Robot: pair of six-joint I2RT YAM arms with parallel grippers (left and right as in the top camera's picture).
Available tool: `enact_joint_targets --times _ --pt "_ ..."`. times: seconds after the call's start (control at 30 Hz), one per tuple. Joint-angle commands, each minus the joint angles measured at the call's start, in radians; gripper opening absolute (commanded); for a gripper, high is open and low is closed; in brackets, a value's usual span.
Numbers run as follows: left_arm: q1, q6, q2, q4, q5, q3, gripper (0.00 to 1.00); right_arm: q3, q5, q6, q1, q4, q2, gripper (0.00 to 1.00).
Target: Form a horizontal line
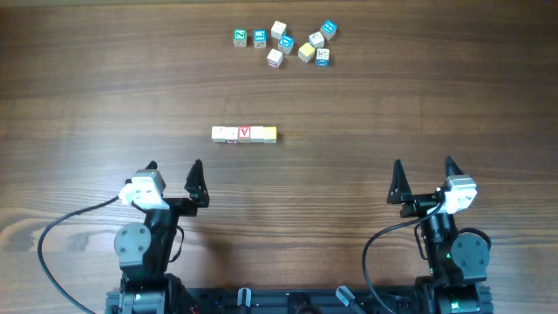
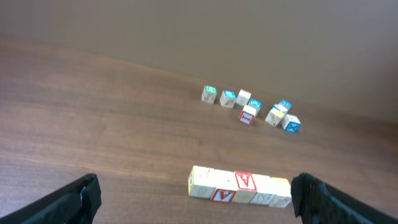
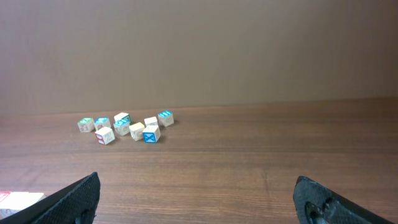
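Plainly, both arms sit at the near edge of the wooden tabletop [image 1: 453, 96], the left arm [image 1: 144, 240] and the right arm [image 1: 453, 244] well apart from each other and from all the blocks. The left jaws are spread wide and hold nothing, and in the left wrist view the dark fingertips [image 2: 84, 196] stand at the two lower corners with a row of blocks between them. The right jaws are likewise spread wide and hold nothing, and their fingertips [image 3: 78, 198] frame the lower corners of the right wrist view. A short row of blocks [image 1: 244, 133] lies near the middle of the tabletop, ahead of the left arm, running left to right with its blocks touching side to side. Within it sits a block with a red letter A [image 1: 244, 133], and a yellowish block [image 1: 270, 134] closes the right end. From the left wrist the row [image 2: 239, 185] lies just ahead, between the fingertips and nearer the right one. Farther off, toward the far edge, a loose cluster of blocks [image 1: 288, 44] lies scattered, several with blue faces and some tilted. Two blocks at its left stand side by side, slightly apart from the rest. The cluster [image 3: 124, 126] is also seen from the right wrist, off to the left.
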Motion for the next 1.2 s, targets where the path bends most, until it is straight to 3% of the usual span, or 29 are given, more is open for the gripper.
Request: enact_joint_targets --times 0.0,0.2,1.17 --pt "0.008 0.01 -0.111 -0.151 -0.027 -0.004 1.0 -0.001 -0.017 -0.009 -0.003 0.003 -0.007 1.0" --pt "0.018 0.193 -0.249 -0.179 -0.029 -0.004 1.0 -0.001 -0.017 -0.009 -0.003 0.003 -0.007 1.0" --pt "0.01 0.189 -0.245 -0.182 -0.069 -0.004 1.0 -0.001 -0.017 -0.009 -0.003 0.003 -0.007 1.0"
